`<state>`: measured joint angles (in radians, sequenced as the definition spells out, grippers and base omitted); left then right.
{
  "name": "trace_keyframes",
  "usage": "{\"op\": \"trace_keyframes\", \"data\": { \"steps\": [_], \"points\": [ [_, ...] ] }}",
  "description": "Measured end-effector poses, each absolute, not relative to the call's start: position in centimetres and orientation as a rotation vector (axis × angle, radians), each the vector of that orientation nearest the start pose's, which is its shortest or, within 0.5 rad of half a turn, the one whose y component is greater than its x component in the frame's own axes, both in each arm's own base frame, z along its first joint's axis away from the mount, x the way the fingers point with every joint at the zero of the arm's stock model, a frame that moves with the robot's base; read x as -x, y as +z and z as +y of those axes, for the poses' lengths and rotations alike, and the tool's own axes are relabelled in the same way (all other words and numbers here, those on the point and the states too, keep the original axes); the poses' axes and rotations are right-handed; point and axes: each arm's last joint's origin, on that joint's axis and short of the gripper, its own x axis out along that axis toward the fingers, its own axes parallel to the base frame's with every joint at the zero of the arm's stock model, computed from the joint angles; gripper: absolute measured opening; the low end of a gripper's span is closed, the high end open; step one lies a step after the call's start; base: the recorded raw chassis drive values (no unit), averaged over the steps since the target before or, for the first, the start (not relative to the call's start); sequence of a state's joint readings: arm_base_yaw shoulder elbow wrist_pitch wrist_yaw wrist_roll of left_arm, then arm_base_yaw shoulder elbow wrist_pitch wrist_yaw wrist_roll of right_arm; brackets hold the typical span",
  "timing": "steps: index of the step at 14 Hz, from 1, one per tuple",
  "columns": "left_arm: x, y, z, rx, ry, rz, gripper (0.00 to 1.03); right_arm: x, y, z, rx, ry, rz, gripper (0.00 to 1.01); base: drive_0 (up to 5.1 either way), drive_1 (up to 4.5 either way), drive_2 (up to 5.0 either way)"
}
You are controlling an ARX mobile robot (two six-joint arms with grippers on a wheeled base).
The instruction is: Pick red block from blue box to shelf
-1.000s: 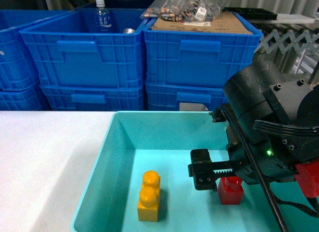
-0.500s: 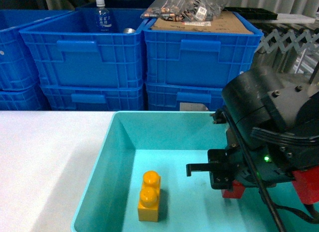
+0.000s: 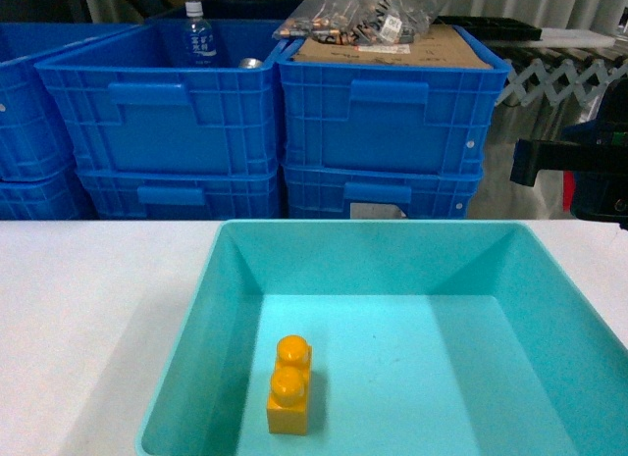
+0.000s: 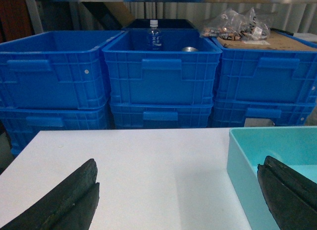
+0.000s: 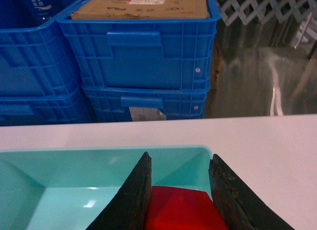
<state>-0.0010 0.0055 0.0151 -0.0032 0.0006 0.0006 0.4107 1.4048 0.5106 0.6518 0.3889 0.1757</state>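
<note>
red block [image 5: 179, 207] sits pinched between the two dark fingers [image 5: 136, 190] of the right gripper [image 5: 181, 198], lifted above the right part of the blue box [image 5: 74, 185]; only its top face shows in the right wrist view, so how deep the grip goes cannot be told. in the head view only a small bit of the block is visible, and a dark part of the right arm [image 3: 574, 167] shows at the right edge, above the box's far right corner.

the main risk, as i judge it, is a slip: the brick is smooth plastic and the hold looks to be on its upper part, so a quick swing toward the shelf could let it twist or drop, either into the box or onto the white counter [image 5: 277, 141] to the right. the shelf itself is not clearly in any view, so the carry has to go toward a target not in sight; a misjudged height could knock the block against a crossbar or post and pop it loose.

the left gripper [image 4: 178, 200] hangs spread wide and holding nothing over the counter, just left of the box's left wall, and seems clear of the path. the yellow brick [image 3: 289, 385] lies in the near left of the box, and the dark blue crates [image 3: 275, 113] stacked on the far side stand close enough to snag a careless turn.
</note>
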Motion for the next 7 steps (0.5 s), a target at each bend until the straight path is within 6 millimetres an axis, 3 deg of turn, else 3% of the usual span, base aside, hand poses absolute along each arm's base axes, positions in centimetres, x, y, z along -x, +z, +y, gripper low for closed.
{"op": "trace_keyframes", "data": {
  "steps": [2,5,7],
  "points": [
    [-9.7,16.7,0.0,-0.001,0.006,-0.001,0.98,-22.6,16.1,7.3,-0.013,0.003,0.149,0.28,0.0,0.0,0.0],
    [-9.7,16.8,0.0,-0.001,0.001,-0.006,0.98,-20.1,18.4,4.5,-0.029,-0.003,-0.033,0.28,0.0,0.0,0.0],
    [-9.7,16.8,0.0,-0.001,0.001,-0.005,0.98,-18.0,16.4,2.9,-0.007,-0.004,0.01,0.28,0.0,0.0,0.0]
  ]
}}
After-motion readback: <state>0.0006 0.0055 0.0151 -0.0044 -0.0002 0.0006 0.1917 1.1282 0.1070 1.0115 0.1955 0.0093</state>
